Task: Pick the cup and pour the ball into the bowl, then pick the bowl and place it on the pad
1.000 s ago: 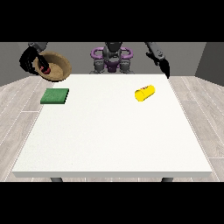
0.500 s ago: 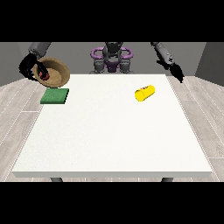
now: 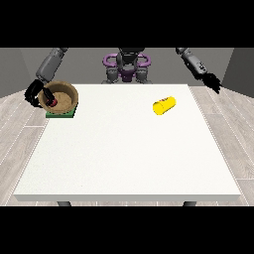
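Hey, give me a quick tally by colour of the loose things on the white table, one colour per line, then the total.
Yellow: 1, the cup lying on its side.
Brown: 1, the bowl, held at its rim by the robot hand at the view's left.
Red: 1, the ball inside the bowl.
Green: 1, the pad under the bowl.
Total: 4.

Bowl [image 3: 60, 96] now down over the green pad [image 3: 61, 113]; hand at the view's right [image 3: 213, 82] farther outward.
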`<state>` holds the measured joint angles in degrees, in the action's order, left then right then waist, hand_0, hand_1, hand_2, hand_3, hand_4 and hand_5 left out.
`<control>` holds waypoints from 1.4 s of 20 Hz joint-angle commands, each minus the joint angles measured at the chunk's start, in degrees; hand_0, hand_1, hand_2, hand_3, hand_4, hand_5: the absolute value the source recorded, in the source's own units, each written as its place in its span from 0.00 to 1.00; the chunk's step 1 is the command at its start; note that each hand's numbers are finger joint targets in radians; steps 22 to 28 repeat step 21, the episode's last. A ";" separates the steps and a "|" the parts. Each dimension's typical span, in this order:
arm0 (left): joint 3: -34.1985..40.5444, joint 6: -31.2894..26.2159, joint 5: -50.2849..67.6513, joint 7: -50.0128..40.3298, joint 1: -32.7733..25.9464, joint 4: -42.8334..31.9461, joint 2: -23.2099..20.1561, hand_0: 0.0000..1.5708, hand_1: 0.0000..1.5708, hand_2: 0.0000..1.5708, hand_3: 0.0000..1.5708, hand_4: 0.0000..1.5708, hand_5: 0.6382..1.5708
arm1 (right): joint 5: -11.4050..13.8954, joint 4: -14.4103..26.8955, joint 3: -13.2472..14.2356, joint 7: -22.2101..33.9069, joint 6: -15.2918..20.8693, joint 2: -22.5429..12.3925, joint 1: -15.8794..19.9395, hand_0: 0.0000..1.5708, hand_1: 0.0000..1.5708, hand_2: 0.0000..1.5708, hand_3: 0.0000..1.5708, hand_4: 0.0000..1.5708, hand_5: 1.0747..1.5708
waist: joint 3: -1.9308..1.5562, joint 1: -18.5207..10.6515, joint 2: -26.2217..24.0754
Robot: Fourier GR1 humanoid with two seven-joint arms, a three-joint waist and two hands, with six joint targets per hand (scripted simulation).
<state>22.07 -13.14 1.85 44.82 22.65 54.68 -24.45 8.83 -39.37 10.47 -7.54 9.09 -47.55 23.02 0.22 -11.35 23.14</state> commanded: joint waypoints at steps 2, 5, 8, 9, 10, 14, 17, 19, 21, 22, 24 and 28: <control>3.36 -2.88 3.20 -0.62 -1.05 0.74 -3.99 0.00 0.00 0.00 0.00 0.55 0.58 | -5.70 5.95 5.05 -1.32 -3.66 2.53 4.61 1.00 1.00 1.00 0.72 0.51 0.63 | -0.36 -0.27 1.85; 3.12 -0.20 2.91 0.56 -1.65 1.62 -1.12 0.00 0.00 0.00 0.00 0.55 0.56 | -12.39 8.23 10.66 0.71 -5.87 4.82 7.55 1.00 1.00 1.00 0.83 0.23 0.65 | -0.44 2.17 2.62; 4.50 -1.74 4.45 -0.75 -3.02 3.59 -3.35 0.00 0.00 0.00 0.00 0.55 0.59 | -12.82 12.20 13.08 0.79 -7.21 -0.42 9.30 0.62 0.62 0.53 0.50 0.07 0.62 | -0.38 3.12 2.72; 2.68 -2.20 4.06 -3.05 -5.36 6.61 -1.83 0.00 0.00 0.00 0.00 0.55 0.59 | -12.13 13.92 12.83 2.10 -5.78 -0.05 10.14 0.38 0.38 0.42 0.26 0.00 0.52 | -0.41 1.84 -0.05; 3.43 -1.87 4.49 -1.42 -6.67 7.19 -1.51 0.00 0.00 0.00 0.00 0.55 0.59 | -12.07 14.75 13.11 1.21 -6.63 -1.21 10.24 0.09 0.09 0.40 0.15 0.00 0.33 | -0.37 1.71 0.17; 4.32 -3.32 6.05 -3.47 -5.78 5.92 -2.97 0.00 0.00 0.00 0.00 0.56 0.58 | -12.95 15.33 13.78 4.18 -10.07 -4.46 13.26 0.00 0.00 0.32 0.00 0.00 0.38 | -0.29 2.32 -0.66; 4.08 -3.23 6.83 -4.81 -9.16 9.82 -1.63 0.00 0.00 0.00 0.00 0.56 0.62 | -13.47 17.59 14.65 1.22 -11.29 -4.07 12.83 0.00 0.00 0.29 0.03 0.00 0.44 | -0.34 2.84 -1.86; 3.84 -4.41 5.50 -3.01 -8.45 3.98 -2.86 0.00 0.00 0.00 0.00 0.56 0.62 | -14.74 14.53 14.45 3.58 -14.70 -4.23 13.96 0.00 0.00 0.27 0.00 0.00 0.47 | -0.23 3.55 -4.38; 2.19 -1.96 3.33 -3.69 -9.80 3.04 -0.54 0.00 0.00 0.00 0.00 0.56 0.62 | -16.15 12.23 14.07 1.05 -16.09 1.33 14.47 0.00 0.00 0.07 0.24 0.32 0.60 | -0.21 3.99 -8.31; 2.19 -1.96 3.33 -3.69 -9.80 3.04 -0.54 0.00 0.00 0.00 0.00 0.56 0.62 | -16.15 12.23 14.07 1.05 -16.09 1.33 14.47 0.00 0.00 0.07 0.24 0.32 0.60 | -0.21 3.99 -8.31; 2.19 -1.96 3.33 -3.69 -9.80 3.04 -0.54 0.00 0.00 0.00 0.00 0.56 0.62 | -16.15 12.23 14.07 1.05 -16.09 1.33 14.47 0.00 0.00 0.07 0.24 0.32 0.60 | -0.21 3.99 -8.31; 2.19 -1.96 3.33 -3.69 -9.80 3.04 -0.54 0.00 0.00 0.00 0.00 0.56 0.62 | -16.15 12.23 14.07 1.05 -16.09 1.33 14.47 0.00 0.00 0.07 0.24 0.32 0.60 | -0.21 3.99 -8.31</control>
